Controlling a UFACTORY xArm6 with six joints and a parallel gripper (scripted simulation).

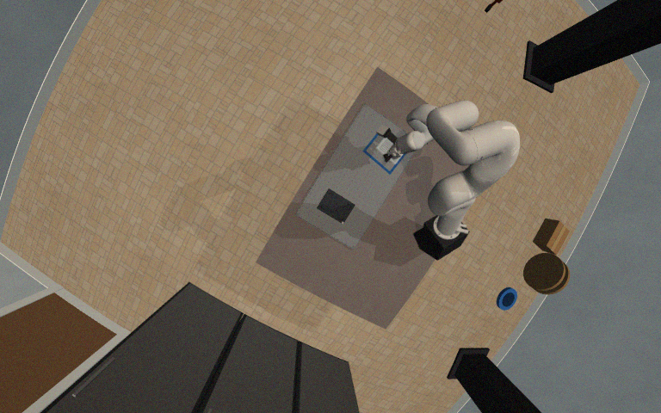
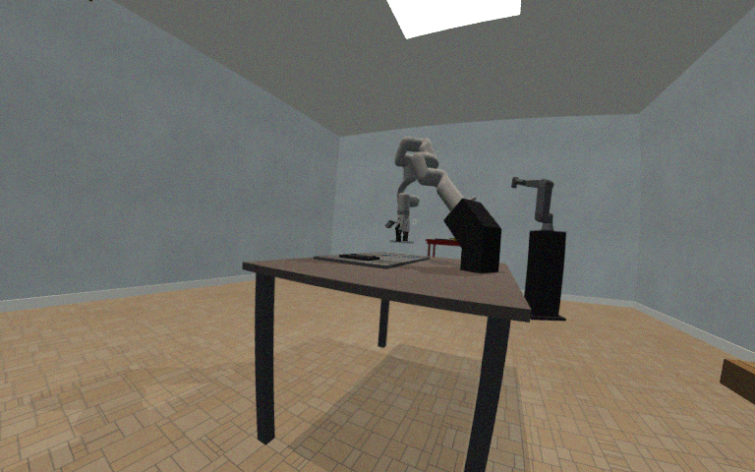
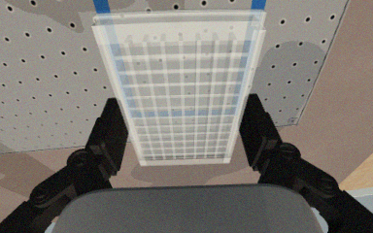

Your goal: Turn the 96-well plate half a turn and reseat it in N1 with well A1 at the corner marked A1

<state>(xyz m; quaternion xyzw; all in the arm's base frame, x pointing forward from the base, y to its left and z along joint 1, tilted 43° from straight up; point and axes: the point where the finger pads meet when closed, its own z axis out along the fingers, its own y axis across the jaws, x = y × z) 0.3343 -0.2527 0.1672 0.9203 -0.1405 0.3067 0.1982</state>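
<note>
The 96-well plate (image 3: 180,92) is gripped across its width by the end effector (image 3: 182,133). It is held above the blue taped outline B1 (image 1: 376,160), right of centre in the top view. The dark nest N1 (image 1: 335,205), seemingly vacant, is seen lower left of it on the tabletop (image 1: 341,286).

Room furniture and floor clutter around the brown table (image 2: 423,289)

Past the table's far right corner a second grey arm (image 2: 539,196) stands on a tall black pedestal (image 2: 544,272), and behind the table a low red stand (image 2: 439,241) shows by the wall. From above, a cardboard box (image 1: 551,235), a round wooden drum (image 1: 546,272) and a blue ring (image 1: 507,298) lie on the parquet off the table's side, near the wall; a dark cabinet (image 1: 194,360) sits off the table's opposite end.
</note>
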